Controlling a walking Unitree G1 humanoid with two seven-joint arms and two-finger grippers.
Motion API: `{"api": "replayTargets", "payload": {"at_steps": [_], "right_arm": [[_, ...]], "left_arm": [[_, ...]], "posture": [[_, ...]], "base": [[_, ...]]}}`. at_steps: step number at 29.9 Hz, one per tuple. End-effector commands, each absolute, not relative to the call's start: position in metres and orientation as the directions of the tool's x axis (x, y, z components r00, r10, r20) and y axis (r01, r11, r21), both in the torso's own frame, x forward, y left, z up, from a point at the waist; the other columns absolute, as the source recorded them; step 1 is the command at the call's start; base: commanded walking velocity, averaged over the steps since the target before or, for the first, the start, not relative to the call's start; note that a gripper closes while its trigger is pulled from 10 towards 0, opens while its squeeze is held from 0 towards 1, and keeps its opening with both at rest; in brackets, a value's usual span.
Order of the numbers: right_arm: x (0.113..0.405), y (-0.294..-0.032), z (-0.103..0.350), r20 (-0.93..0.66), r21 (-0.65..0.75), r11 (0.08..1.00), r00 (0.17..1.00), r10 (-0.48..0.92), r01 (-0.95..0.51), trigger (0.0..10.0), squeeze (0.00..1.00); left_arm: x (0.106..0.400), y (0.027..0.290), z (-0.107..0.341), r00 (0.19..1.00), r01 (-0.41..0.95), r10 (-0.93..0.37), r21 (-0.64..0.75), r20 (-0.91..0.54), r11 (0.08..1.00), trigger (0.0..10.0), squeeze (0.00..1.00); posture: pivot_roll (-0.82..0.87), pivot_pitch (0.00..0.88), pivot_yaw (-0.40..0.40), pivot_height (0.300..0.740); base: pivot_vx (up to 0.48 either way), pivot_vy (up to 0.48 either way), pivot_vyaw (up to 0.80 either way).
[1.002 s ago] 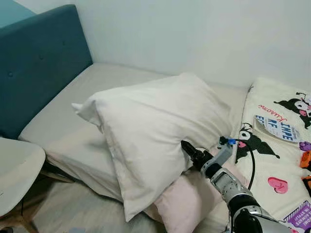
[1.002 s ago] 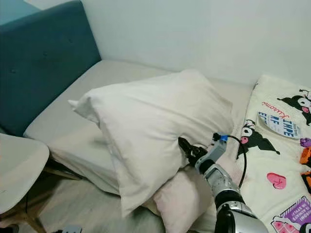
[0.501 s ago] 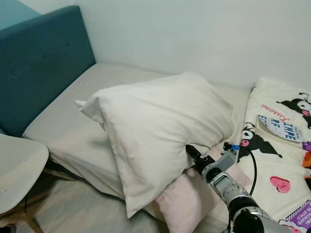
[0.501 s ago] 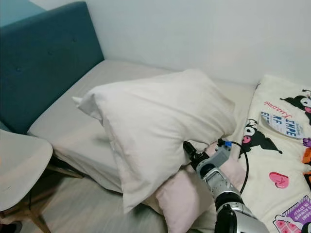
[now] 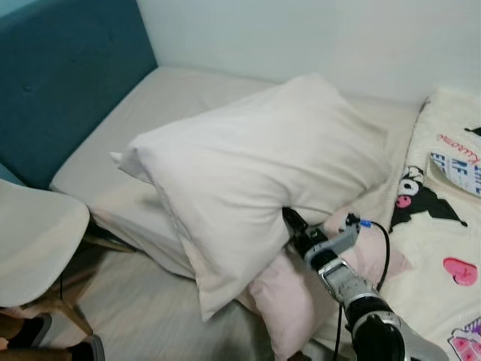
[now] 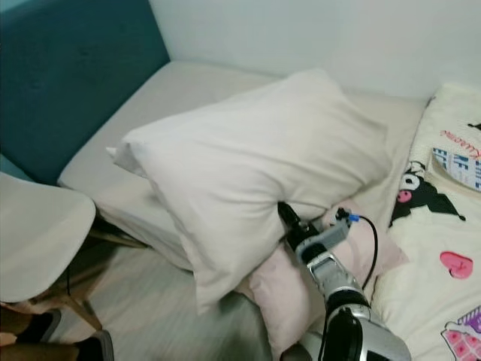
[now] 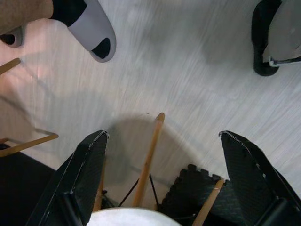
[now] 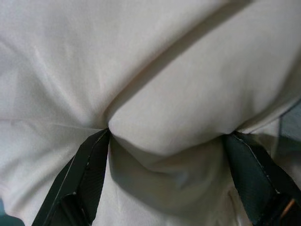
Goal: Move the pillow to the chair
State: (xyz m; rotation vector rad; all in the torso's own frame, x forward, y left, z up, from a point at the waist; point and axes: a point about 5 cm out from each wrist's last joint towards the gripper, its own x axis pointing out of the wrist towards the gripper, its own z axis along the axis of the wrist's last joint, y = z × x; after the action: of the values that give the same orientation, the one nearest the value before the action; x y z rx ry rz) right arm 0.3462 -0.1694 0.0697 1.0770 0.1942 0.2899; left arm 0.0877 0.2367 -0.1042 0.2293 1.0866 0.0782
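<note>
The white pillow (image 5: 255, 177) lies propped on the bed (image 5: 161, 113), its lower corner hanging over the mattress edge above the floor (image 5: 143, 316), with a pink pillow (image 5: 301, 293) wedged beneath its near side. Its long axis runs across the bed, from the corner near the blue headboard (image 5: 60, 71) toward the cartoon-print blanket (image 5: 443, 226).

The right pincer (image 5: 291, 224) is buried in the white pillow's near edge, roughly midway along it. In the right wrist view its 2 fingers (image 8: 84, 174) stand wide, with a fat fold of the pillow (image 8: 160, 117) bulging between them; the cloth presses against both, so it looks gripped, though the fingertips themselves are sunk into the fabric and cannot be made out.

The white chair (image 5: 34, 248) stands to the robot's left, at the foot of the headboard and just off the mattress corner, so the pillow must travel leftward across the gap. Judged from this, the right arm is the one doing the work and would have to carry the load across the body or with a turn.

The left pincer (image 7: 160, 188) hangs spread wide over the floor, above the chair's wooden legs (image 7: 148, 160), holding nothing. A person's slippered foot (image 7: 87, 28) shows near the chair.

The chair seat is cut off at the frame edge, so its full extent is unclear. How much pillow the right pincer really has is hard to judge.
</note>
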Motion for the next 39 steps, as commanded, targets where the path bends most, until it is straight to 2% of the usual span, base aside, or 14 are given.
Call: {"api": "replayTargets", "payload": {"at_steps": [1, 8, 14, 18, 26, 28, 31, 32, 35, 37, 38, 39], "right_arm": [[0.352, -0.161, 0.079, 0.033, 0.887, 0.422, 0.938, 0.344, -0.186, 0.0, 0.00], [0.361, -0.163, 0.099, 0.122, 0.863, 0.424, 0.928, 0.353, -0.275, 0.0, 0.00], [0.363, -0.170, 0.104, 0.142, 0.852, 0.436, 0.931, 0.338, -0.288, 0.0, 0.00], [0.365, -0.174, 0.110, 0.162, 0.819, 0.480, 0.930, 0.330, -0.313, 0.0, 0.00], [0.376, -0.184, 0.160, 0.403, 0.690, 0.510, 0.858, 0.320, -0.514, 0.0, 0.00], [0.382, -0.191, 0.212, 0.568, 0.562, 0.514, 0.754, 0.330, -0.648, 0.0, 0.00], [0.374, -0.187, 0.281, 0.730, 0.322, 0.501, 0.548, 0.409, -0.803, 0.0, 0.00], [0.374, -0.187, 0.281, 0.730, 0.322, 0.501, 0.548, 0.409, -0.803, 0.0, 0.00], [0.355, -0.171, 0.335, 0.799, 0.088, 0.445, 0.330, 0.503, -0.891, 0.0, 0.00], [0.344, -0.156, 0.358, 0.800, -0.034, 0.428, 0.232, 0.553, -0.903, 0.0, 0.00], [0.344, -0.156, 0.358, 0.800, -0.034, 0.428, 0.232, 0.553, -0.903, 0.0, 0.00], [0.339, -0.147, 0.367, 0.792, -0.093, 0.431, 0.196, 0.578, -0.897, 0.0, 0.00]], "left_arm": [[0.074, 0.245, -0.105, 0.435, 0.062, 0.189, 0.239, -0.880, 0.969, 10.0, 0.00], [0.082, 0.239, -0.105, 0.458, 0.072, 0.177, 0.235, -0.871, 0.969, 10.0, 0.00], [0.093, 0.235, -0.103, 0.477, 0.079, 0.169, 0.234, -0.862, 0.969, 10.0, 0.00], [0.100, 0.236, -0.102, 0.485, 0.071, 0.175, 0.239, -0.857, 0.969, 10.0, 0.00], [0.130, 0.240, -0.093, 0.537, -0.046, 0.215, 0.226, -0.816, 0.973, 10.0, 0.00], [0.153, 0.239, -0.085, 0.578, -0.064, 0.219, 0.223, -0.786, 0.973, 10.0, 0.00], [0.176, 0.235, -0.076, 0.624, -0.076, 0.216, 0.217, -0.751, 0.973, 10.0, 0.00], [0.176, 0.235, -0.076, 0.624, -0.076, 0.216, 0.217, -0.751, 0.973, 10.0, 0.00], [0.191, 0.230, -0.070, 0.659, -0.079, 0.208, 0.208, -0.723, 0.975, 10.0, 0.00], [0.198, 0.228, -0.067, 0.674, -0.083, 0.205, 0.202, -0.710, 0.976, 10.0, 0.00], [0.198, 0.228, -0.067, 0.674, -0.083, 0.205, 0.202, -0.710, 0.976, 10.0, 0.00], [0.201, 0.227, -0.065, 0.681, -0.089, 0.205, 0.199, -0.703, 0.976, 10.0, 0.00]], "posture": [[-0.07, 0.286, 0.111, 0.740], [-0.08, 0.265, 0.110, 0.740], [-0.10, 0.234, 0.107, 0.740], [-0.11, 0.202, 0.107, 0.740], [-0.14, 0.133, 0.103, 0.740], [-0.16, 0.103, 0.101, 0.740], [-0.16, 0.083, 0.098, 0.740], [-0.16, 0.083, 0.098, 0.740], [-0.17, 0.055, 0.093, 0.740], [-0.17, 0.044, 0.089, 0.740], [-0.17, 0.044, 0.089, 0.740], [-0.17, 0.040, 0.089, 0.740]], "base": [[0.000, 0.000, 0.00], [0.000, 0.000, 0.00], [0.000, 0.000, 0.00], [0.000, 0.000, 0.00], [0.000, 0.000, 0.00], [0.000, 0.000, 0.00], [0.000, 0.000, 0.00], [0.000, 0.000, 0.00], [0.000, 0.000, 0.00], [0.000, 0.000, 0.39], [0.000, 0.000, 0.78], [0.000, 0.000, 0.78]]}}
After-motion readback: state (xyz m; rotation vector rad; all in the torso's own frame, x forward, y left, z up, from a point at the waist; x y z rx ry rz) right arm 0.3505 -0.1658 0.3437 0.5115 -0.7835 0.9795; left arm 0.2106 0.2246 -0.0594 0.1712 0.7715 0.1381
